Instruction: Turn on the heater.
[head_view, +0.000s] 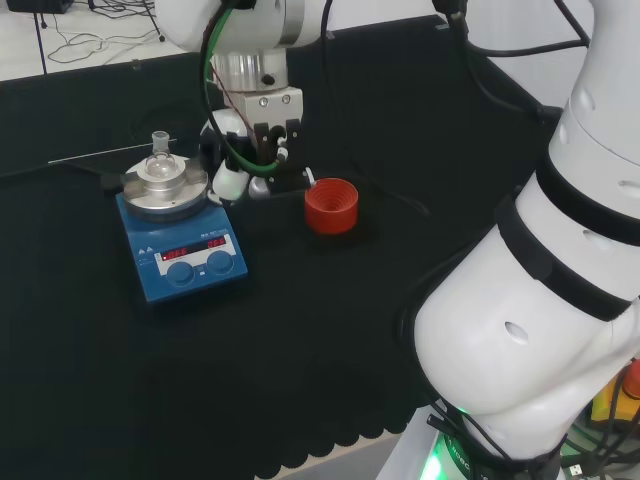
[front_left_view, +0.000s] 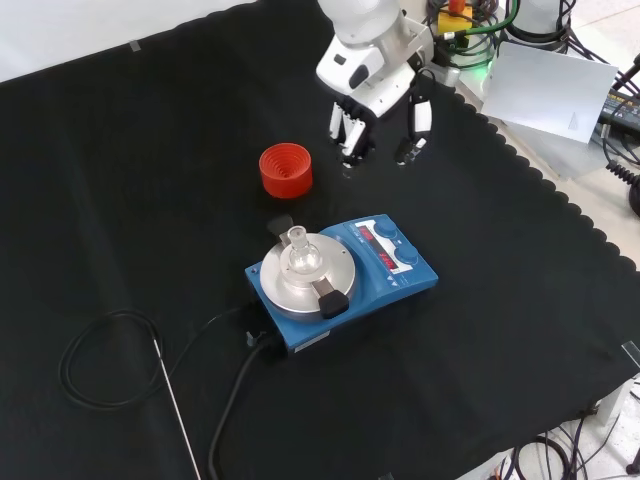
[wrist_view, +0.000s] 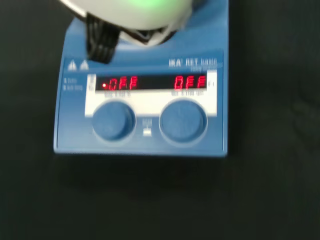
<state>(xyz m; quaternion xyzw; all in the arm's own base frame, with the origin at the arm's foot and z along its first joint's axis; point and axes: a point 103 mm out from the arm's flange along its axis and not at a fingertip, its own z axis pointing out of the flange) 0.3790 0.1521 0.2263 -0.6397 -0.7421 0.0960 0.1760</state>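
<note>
Front view: blue heater (front_left_view: 345, 275) sat mid-cloth, round metal top plate (front_left_view: 300, 282) carrying small clear flask (front_left_view: 300, 255). Two blue knobs (front_left_view: 385, 240) and red-lit display strip faced hand. Hand (front_left_view: 380, 115) hovered above cloth beyond heater's knob side, clear of it, fingers hanging down, relaxed, spread apart, holding nothing. Red ribbed ring (front_left_view: 286, 170) stood left of hand, apart from heater. Black cable (front_left_view: 110, 350) and thin rod (front_left_view: 175, 395) lay lower left. Wrist view: heater panel (wrist_view: 142, 107) showed both knobs under lit red display.
</note>
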